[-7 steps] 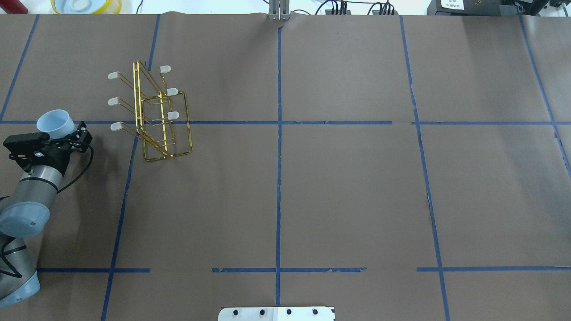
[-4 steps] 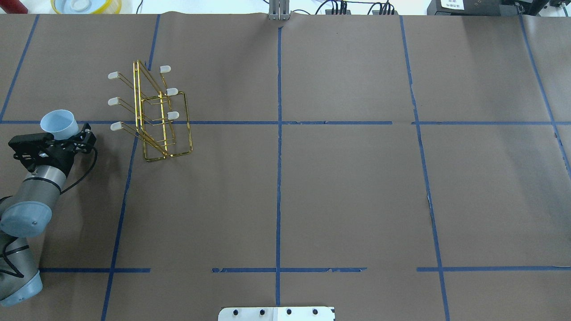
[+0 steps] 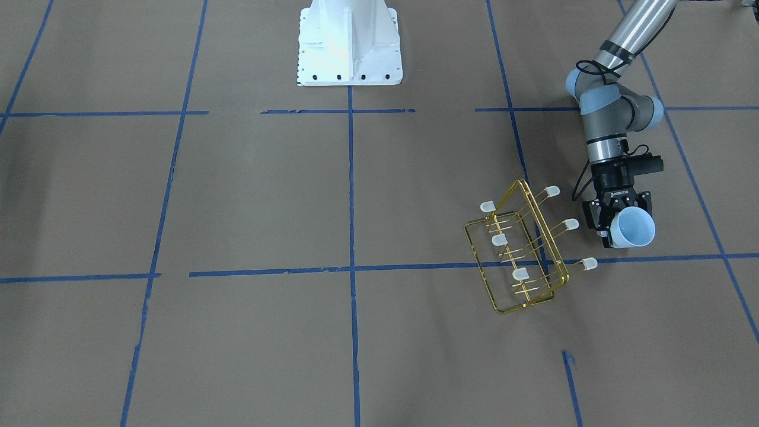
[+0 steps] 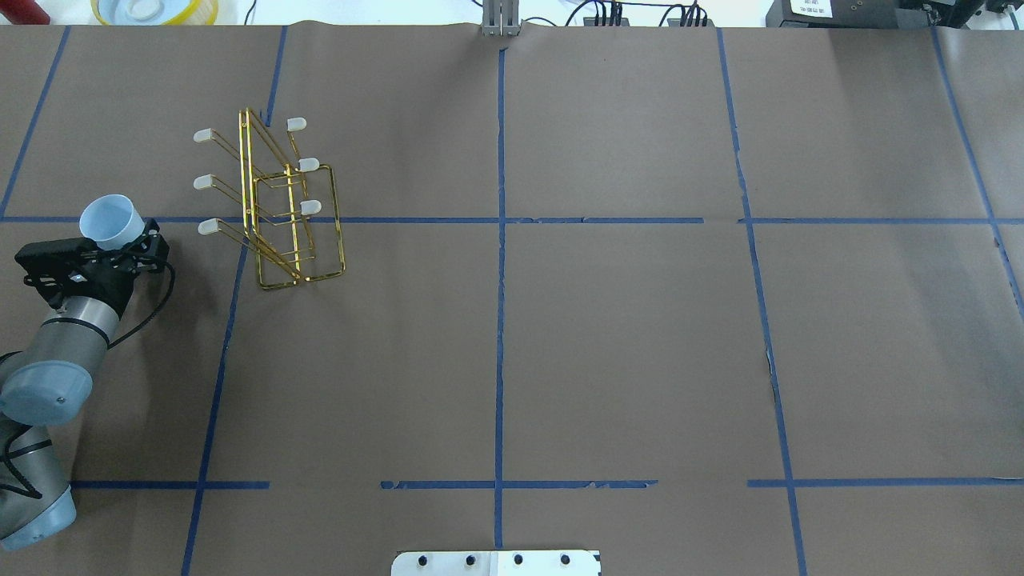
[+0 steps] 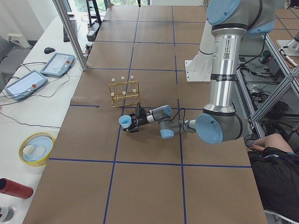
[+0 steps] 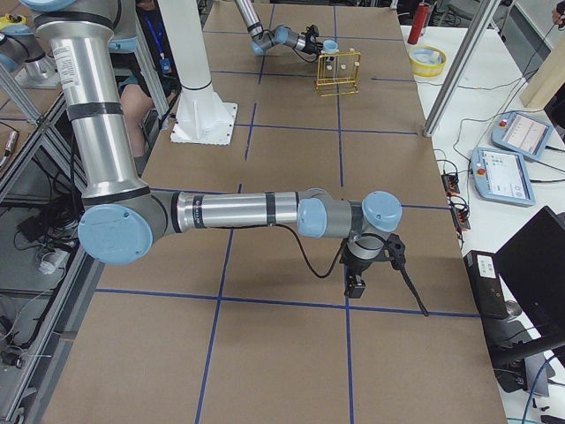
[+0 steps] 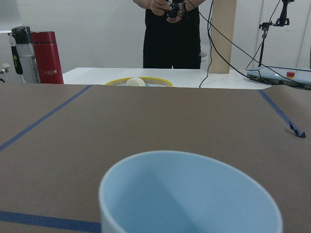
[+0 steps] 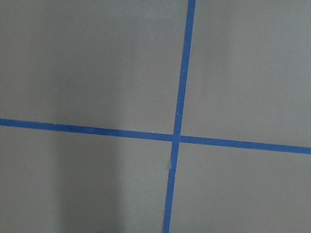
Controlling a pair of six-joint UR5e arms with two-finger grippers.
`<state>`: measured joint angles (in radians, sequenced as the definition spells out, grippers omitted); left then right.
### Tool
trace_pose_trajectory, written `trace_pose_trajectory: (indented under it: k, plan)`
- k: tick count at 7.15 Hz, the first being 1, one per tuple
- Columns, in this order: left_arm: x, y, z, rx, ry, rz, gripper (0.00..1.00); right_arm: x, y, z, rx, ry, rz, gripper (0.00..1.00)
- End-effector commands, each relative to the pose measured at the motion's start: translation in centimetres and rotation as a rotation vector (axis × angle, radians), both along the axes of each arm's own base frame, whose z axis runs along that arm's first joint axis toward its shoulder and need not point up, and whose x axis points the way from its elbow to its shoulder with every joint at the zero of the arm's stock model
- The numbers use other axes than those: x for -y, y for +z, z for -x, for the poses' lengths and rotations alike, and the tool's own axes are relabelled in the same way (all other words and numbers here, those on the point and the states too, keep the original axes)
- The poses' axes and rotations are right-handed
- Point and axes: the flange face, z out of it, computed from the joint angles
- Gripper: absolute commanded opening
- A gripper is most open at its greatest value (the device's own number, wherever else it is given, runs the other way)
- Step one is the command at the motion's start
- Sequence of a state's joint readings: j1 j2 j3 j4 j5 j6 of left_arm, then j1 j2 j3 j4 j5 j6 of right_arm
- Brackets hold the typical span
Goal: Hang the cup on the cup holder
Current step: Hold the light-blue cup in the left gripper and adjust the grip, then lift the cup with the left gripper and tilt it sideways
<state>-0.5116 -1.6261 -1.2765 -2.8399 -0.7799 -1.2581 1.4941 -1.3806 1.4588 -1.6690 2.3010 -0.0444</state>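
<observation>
A: While the left claw (image 3: 619, 222) has the cup (image 3: 635, 231) pinched low on its body, where does it sit relative to the cup holder (image 3: 522, 249)?

B: Just beside it, on the robot's left, not touching. The mouth points up and away from the robot, not at any prong. The nearest cap (image 3: 589, 264) is close to the rim.

A: Right claw (image 6: 356, 283)?

B: Parked far off over bare table (image 4: 608, 336). It's wide open. Its wrist view shows only tape lines.

A: Failure modes?

B: Main one, I think: the cup needs turning so the mouth meets a prong. It's smooth and tapered, so it could creep in the grip during that roll.

A: And the rack?

B: Thin wire, probably light. If the rim catches a cap off-centre, the push likely slides or tips the whole frame instead of seating the cup.

A: Neighbouring prongs?

B: They're closely spaced. The claw's fingers could clip the next one on the way in. Letting go before the cup is well over the prong drops it onto the table.
</observation>
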Motion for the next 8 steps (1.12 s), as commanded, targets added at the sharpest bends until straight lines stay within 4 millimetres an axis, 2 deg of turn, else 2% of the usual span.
trace_pose_trajectory:
  k: [1,3,4,6,7,8]
  plan:
    - [0.0,-2.7,0.5,-0.045,0.013,-0.018,0.15,0.0,0.0,0.0,0.0,0.0,0.0,1.0]
    - [-1.3,-5.3,2.3,-0.053,0.054,-0.037,0.11,0.0,0.0,0.0,0.0,0.0,0.0,1.0]
    - [-1.3,-7.1,3.7,0.001,0.111,-0.063,0.12,0.0,0.0,0.0,0.0,0.0,0.0,1.0]
    - [-3.3,-10.5,7.2,0.262,0.244,-0.17,0.11,0.0,0.0,0.0,0.0,0.0,0.0,1.0]
    - [-3.6,-12.6,8.3,0.307,0.252,-0.212,0.02,0.0,0.0,0.0,0.0,0.0,0.0,1.0]
    - [-2.8,-13.9,9.7,0.439,0.261,-0.227,0.0,0.0,0.0,0.0,0.0,0.0,0.0,1.0]
